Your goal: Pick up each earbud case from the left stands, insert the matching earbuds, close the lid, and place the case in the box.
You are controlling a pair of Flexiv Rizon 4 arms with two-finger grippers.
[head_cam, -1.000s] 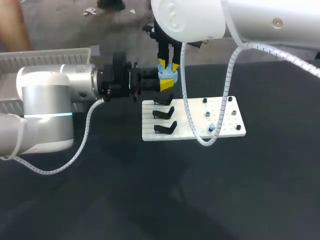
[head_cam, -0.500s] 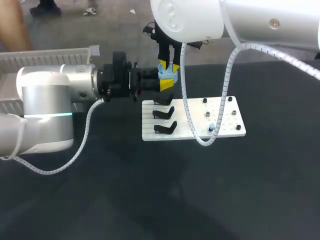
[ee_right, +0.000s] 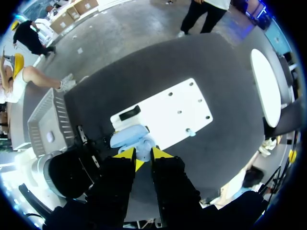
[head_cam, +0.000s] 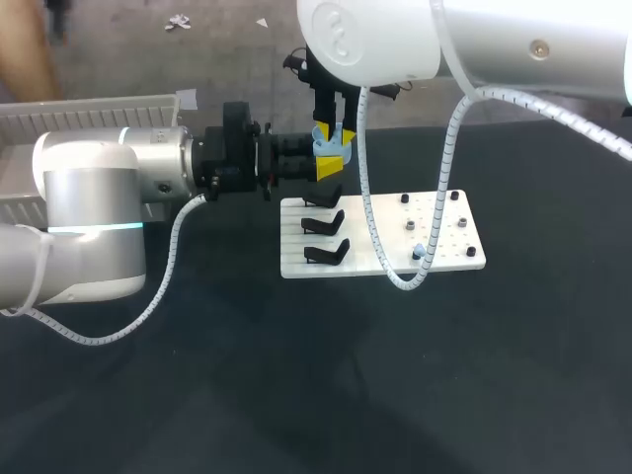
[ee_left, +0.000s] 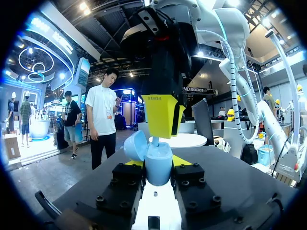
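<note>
A light blue earbud case (ee_left: 158, 165) with its lid (ee_left: 135, 146) swung open sits upright between the fingers of my left gripper (ee_left: 158, 164), which is shut on it just behind the white board (head_cam: 434, 242). My right gripper (head_cam: 334, 134) points straight down over the case (head_cam: 331, 148). Its yellow fingertips (ee_left: 160, 112) stand close together on a pale earbud (ee_left: 154, 140), whose stem reaches into the case. From the right wrist, the case (ee_right: 130, 139) lies right under that gripper (ee_right: 143, 154). A blue earbud (head_cam: 419, 251) rests on the board's right half.
Three black stands (head_cam: 326, 252), none holding a case, line the board's left side; small pegs (head_cam: 408, 226) dot its right side. A white slatted box (head_cam: 89, 109) sits at the far left behind my left arm. The right arm's coiled cable (head_cam: 375, 247) hangs over the board.
</note>
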